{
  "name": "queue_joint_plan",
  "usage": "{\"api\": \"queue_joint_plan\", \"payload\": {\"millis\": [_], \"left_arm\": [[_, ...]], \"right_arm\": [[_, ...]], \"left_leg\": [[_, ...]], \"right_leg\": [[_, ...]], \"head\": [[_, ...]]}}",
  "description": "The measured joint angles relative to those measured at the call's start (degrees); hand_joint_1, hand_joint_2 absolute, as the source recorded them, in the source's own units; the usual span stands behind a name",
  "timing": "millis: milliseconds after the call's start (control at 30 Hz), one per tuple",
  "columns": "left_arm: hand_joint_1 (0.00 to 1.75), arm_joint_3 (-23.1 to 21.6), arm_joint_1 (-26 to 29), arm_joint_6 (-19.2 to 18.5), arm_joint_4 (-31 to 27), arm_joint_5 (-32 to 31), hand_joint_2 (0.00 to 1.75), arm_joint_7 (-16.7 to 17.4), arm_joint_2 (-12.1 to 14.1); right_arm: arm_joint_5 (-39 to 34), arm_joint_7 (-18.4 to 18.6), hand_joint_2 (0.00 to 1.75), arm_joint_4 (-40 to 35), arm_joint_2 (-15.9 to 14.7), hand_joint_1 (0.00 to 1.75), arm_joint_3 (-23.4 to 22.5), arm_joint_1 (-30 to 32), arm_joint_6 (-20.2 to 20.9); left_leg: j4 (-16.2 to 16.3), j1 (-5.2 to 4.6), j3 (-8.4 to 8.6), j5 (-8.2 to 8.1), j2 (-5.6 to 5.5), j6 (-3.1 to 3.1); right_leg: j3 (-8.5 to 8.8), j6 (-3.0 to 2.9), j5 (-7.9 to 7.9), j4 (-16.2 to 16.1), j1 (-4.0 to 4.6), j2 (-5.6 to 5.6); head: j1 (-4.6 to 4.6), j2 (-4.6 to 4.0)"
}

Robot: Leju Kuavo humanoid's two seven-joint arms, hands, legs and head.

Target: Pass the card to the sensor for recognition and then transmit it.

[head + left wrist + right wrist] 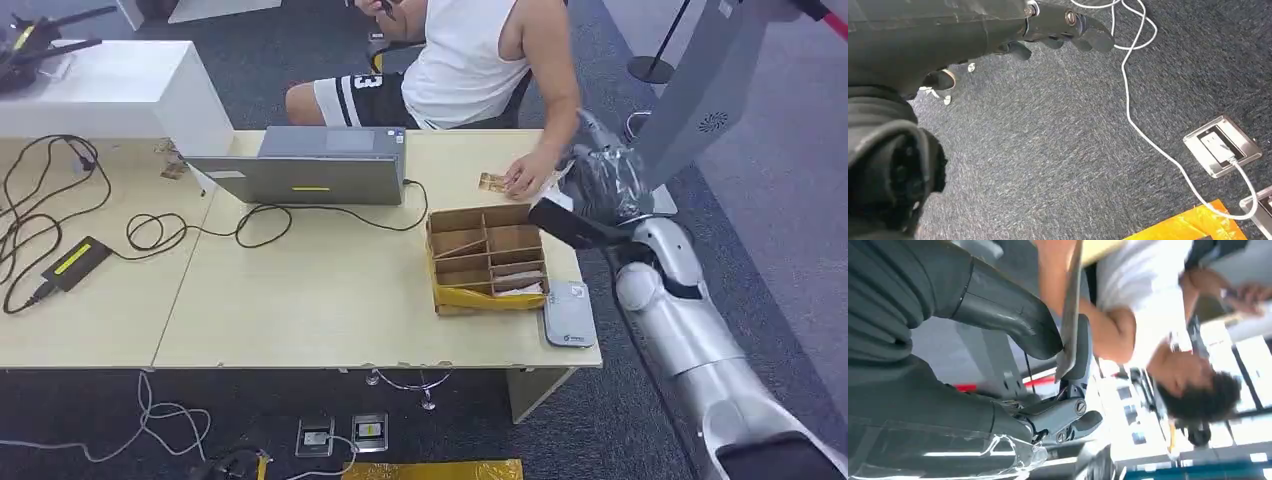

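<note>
The right robot hand [600, 185] pinches a card [1070, 315] above the far right bench [330, 300] edge. The left robot hand [1058, 30] hangs released over carpet [1073, 150].

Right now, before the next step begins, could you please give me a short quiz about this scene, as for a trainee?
1. True or false: the left robot hand holds a card.
2. Where does the grey sensor lie?
A. on top of the laptop
B. on the table, beside the cardboard box, near the right corner
C. on the floor
3. In a few words: what does the right robot hand pinch?

Key:
1. False. It hangs over the carpet and holds nothing.
2. B
3. The card, seen edge-on in the right wrist view.
</note>
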Motion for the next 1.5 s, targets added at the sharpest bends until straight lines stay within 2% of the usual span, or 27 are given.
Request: {"api": "queue_joint_plan", "payload": {"millis": [267,400,567,867,1167,1200,1233,1267,1300,1500], "left_arm": [[0.0,0.0,-0.1,-0.1,0.0,-0.8,0.0,0.2,-0.5],[0.0,-0.1,-0.8,-0.6,0.0,-1.6,0.0,0.5,-0.9],[0.0,-0.2,-1.3,-1.2,-0.3,-2.1,0.0,0.8,-1.0],[0.0,-0.3,-1.6,-1.6,-0.4,-2.3,0.0,0.8,-1.0],[0.0,-0.2,-1.3,-1.7,-0.5,-2.0,0.0,0.8,-1.0],[0.0,-0.2,-1.3,-1.7,-0.5,-2.0,0.0,0.8,-1.0],[0.0,-0.2,-1.3,-1.7,-0.5,-2.0,0.0,0.8,-0.9],[0.0,-0.2,-1.3,-1.7,-0.5,-2.0,0.0,0.8,-0.9],[0.0,-0.2,-1.4,-1.7,-0.5,-2.0,0.0,0.8,-0.9],[0.0,-0.2,-1.3,-1.6,-0.5,-1.9,0.0,0.8,-1.0]], "right_arm": [[-0.7,-2.3,1.75,0.3,-1.1,1.75,-2.5,-11.4,1.4],[0.2,-3.6,1.75,4.5,-1.0,1.75,-2.2,-16.1,3.2],[3.9,-4.0,1.75,11.3,-0.7,1.75,-0.9,-18.2,4.8],[10.9,-0.5,1.75,24.4,0.7,1.75,3.9,-19.1,7.6],[11.3,0.5,1.75,30.2,1.7,1.75,6.4,-18.9,7.6],[11.3,0.5,1.75,30.5,1.7,1.61,6.4,-18.9,7.5],[11.3,0.6,1.75,30.8,1.7,1.26,6.5,-18.8,7.5],[11.3,0.6,1.75,31.1,1.7,1.26,6.6,-18.8,7.5],[11.3,0.6,1.75,31.4,1.7,0.0,6.7,-18.8,7.5],[10.8,0.1,1.75,32.6,1.9,0.0,7.3,-18.6,5.3]], "left_leg": [[0.0,0.0,-0.04,-0.01,0.0,0.0],[0.0,0.03,-0.07,-0.01,-0.02,0.0],[0.0,0.03,-0.09,0.0,-0.06,0.0],[0.0,0.05,-0.1,0.0,-0.07,0.0],[0.0,0.05,-0.08,0.0,-0.07,0.0],[0.0,0.05,-0.08,0.0,-0.07,0.0],[0.0,0.05,-0.08,0.0,-0.07,0.0],[0.0,0.04,-0.08,0.0,-0.07,0.0],[0.0,0.04,-0.08,0.0,-0.07,0.0],[0.0,0.05,-0.09,0.0,-0.05,0.0]], "right_leg": [[-0.05,0.0,0.0,0.0,-0.01,0.02],[-0.03,0.0,0.0,0.0,0.03,-0.03],[-0.02,0.0,0.0,0.0,0.03,-0.04],[-0.04,-0.01,-0.01,0.0,0.05,-0.06],[-0.04,-0.01,0.0,0.0,0.04,-0.07],[-0.04,-0.01,0.0,0.0,0.04,-0.07],[-0.04,-0.01,0.0,0.0,0.04,-0.07],[-0.04,-0.01,0.0,0.0,0.04,-0.07],[-0.04,-0.01,0.0,0.0,0.04,-0.07],[-0.06,-0.01,0.0,0.0,0.04,-0.02]], "head": [[-0.02,0.0],[-0.04,0.0],[-0.02,0.0],[-0.04,0.0],[-0.02,0.0],[-0.02,0.0],[-0.02,0.0],[-0.02,0.0],[-0.04,0.0],[-0.02,0.0]]}}
